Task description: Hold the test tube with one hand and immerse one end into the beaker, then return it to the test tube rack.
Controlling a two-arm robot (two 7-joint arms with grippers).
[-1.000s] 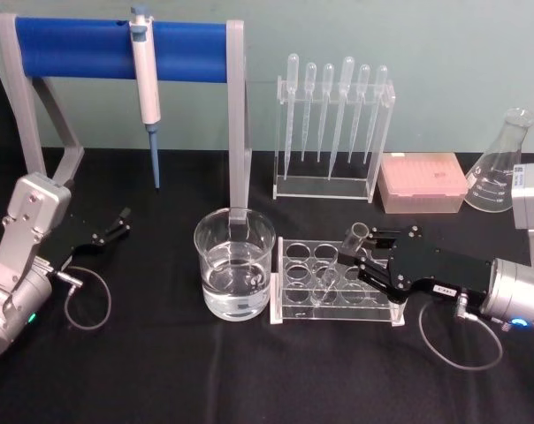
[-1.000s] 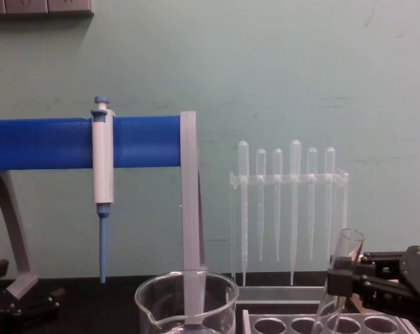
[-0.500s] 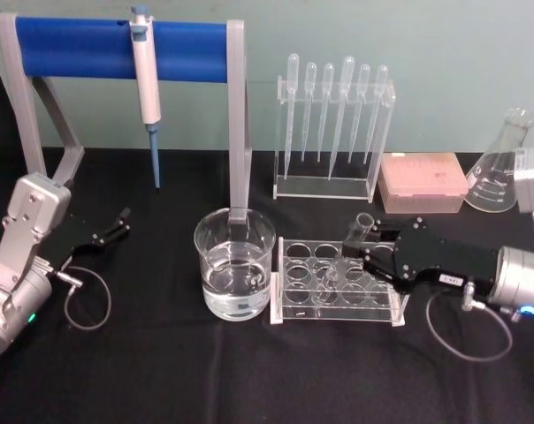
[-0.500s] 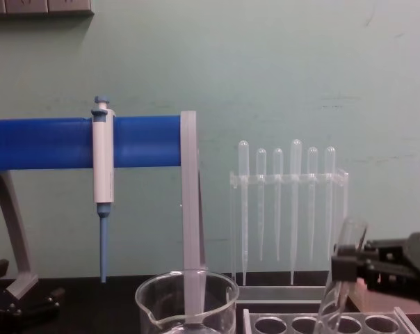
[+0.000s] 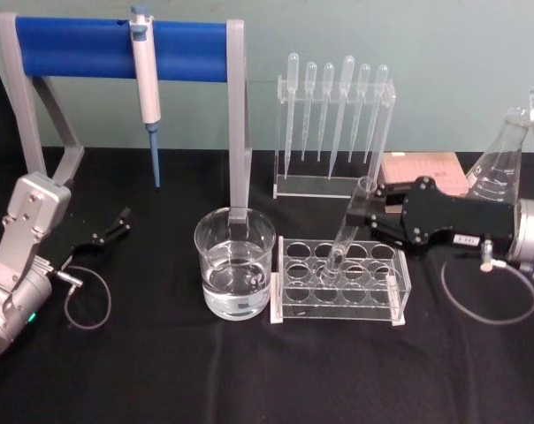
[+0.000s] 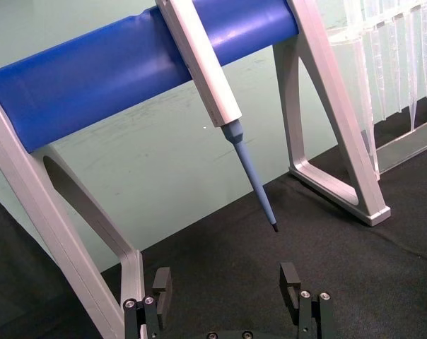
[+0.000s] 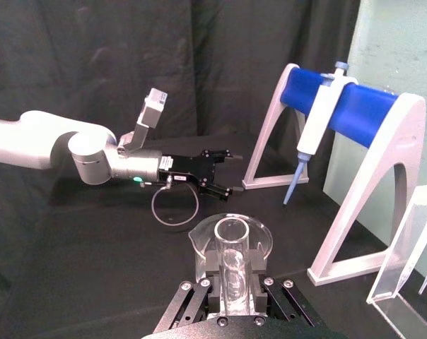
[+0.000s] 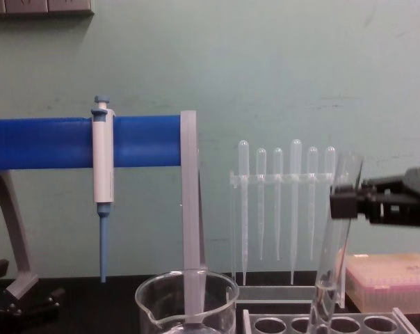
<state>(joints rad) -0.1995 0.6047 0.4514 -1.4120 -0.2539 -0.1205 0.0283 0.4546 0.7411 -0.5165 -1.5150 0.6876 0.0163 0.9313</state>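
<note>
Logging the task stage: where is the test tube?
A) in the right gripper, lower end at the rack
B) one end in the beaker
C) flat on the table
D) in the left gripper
A: the right gripper clamps the tilted test tube, lower end at the rack; left gripper parked, open.

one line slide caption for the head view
Right gripper holds the tilted test tube over the rack, beside the beaker; left gripper open at left.

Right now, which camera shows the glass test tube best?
The head view: the test tube shows whole, tilted, gripped near its top by the right claw, its bottom at the rack. The chest view shows it side-on, its lower end near the frame's edge. The right wrist view looks down its open mouth.
</note>
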